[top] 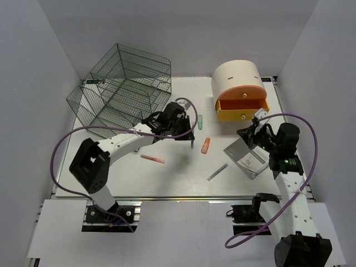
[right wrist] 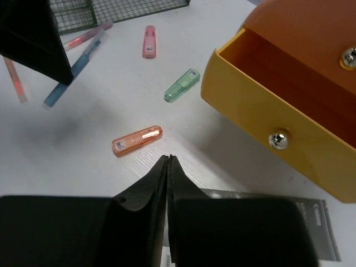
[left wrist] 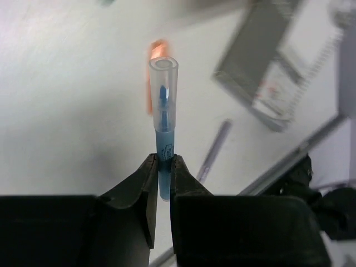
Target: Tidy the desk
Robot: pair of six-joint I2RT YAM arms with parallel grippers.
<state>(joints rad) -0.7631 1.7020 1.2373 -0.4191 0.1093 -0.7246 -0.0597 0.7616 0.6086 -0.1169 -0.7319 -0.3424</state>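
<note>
The desk point(top: 167, 181) looks like a matt white board with a fine grain, and the rail point(top: 183, 198) at its near edge is bare, dull metal. The cage point(top: 128, 83) at the far left is thin dark metal wire. The drawer box point(top: 236, 75) is smooth plastic with a soft shine; its knobs point(right wrist: 278, 139) are polished metal. The blue pen point(left wrist: 163, 146) has a clear plastic cap point(left wrist: 162, 83). The orange marker point(right wrist: 137, 140), green marker point(right wrist: 182, 85) and pink marker point(right wrist: 149, 41) are translucent glossy plastic. The left gripper point(left wrist: 162, 161) has fingers point(left wrist: 139, 186) of matt black plastic.
</note>
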